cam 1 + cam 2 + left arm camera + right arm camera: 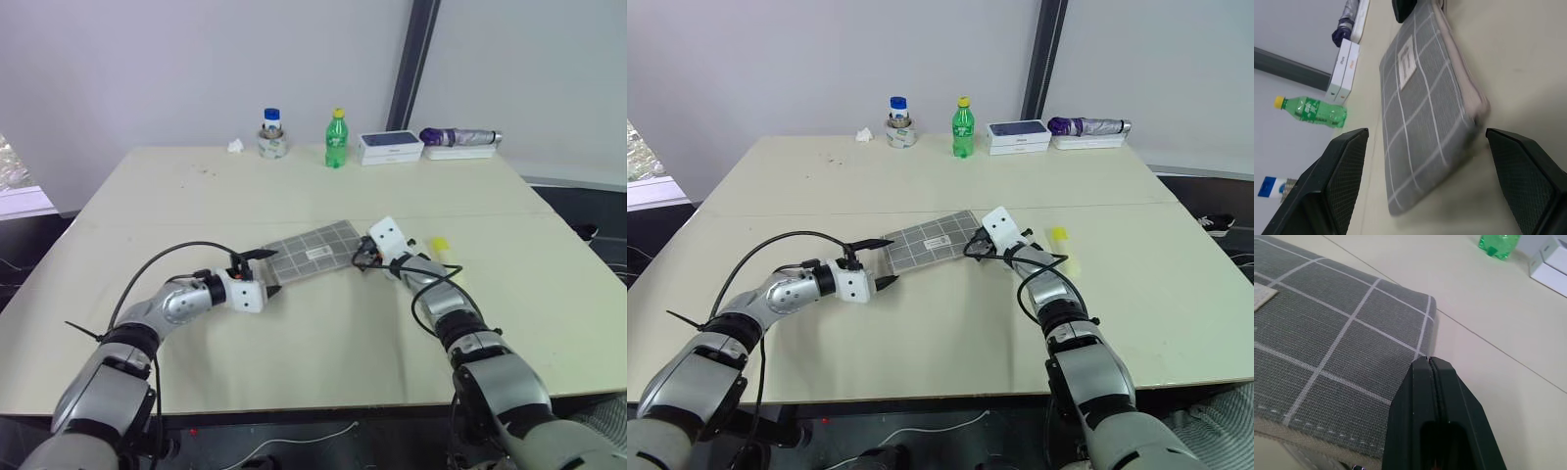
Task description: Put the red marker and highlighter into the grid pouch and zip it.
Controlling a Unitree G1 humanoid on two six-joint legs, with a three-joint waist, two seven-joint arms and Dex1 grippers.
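The grid pouch (313, 250) is held up off the table (294, 362) by my right gripper, grey with white lines and a small white label facing up. My left gripper (268, 272) is open at the pouch's near-left end. In the left wrist view its fingers (1347, 166) stand wide on either side of that end without touching it. My right gripper (361, 258) is shut at the pouch's right end, and its fingertips (1429, 369) pinch the pouch's edge. The highlighter (442, 249) lies on the table just right of my right forearm. The red marker is out of view.
Along the table's far edge stand a blue-capped jar (272, 133), a green bottle (336, 140), a white box (390, 148) and a folded purple umbrella (460, 137). A crumpled tissue (235, 146) lies left of the jar.
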